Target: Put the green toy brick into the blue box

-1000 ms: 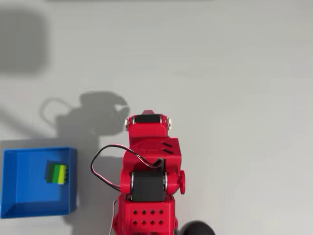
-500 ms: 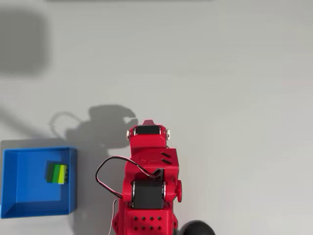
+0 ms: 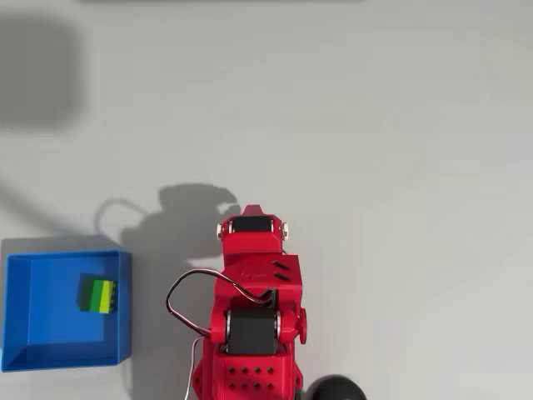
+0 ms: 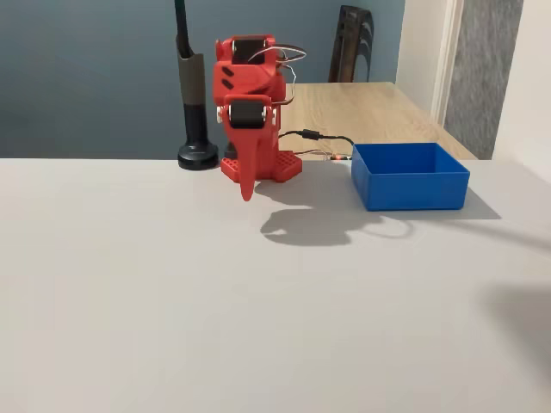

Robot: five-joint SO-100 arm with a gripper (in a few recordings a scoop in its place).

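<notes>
Brick [image 3: 97, 295] inside blue box [image 3: 33, 333] | hand [image 4: 247, 191] closed, empty

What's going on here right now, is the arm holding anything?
Nothing is held. The green brick already lies inside the blue box, near its right wall in the overhead view. The red arm is folded up over its base beside the box, and its gripper hangs pointing down above the table, its fingers together with nothing between them.

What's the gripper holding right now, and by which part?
Nothing. The gripper hangs folded near the arm's base with its fingers together on nothing, while the green toy brick lies inside the blue box.
</notes>
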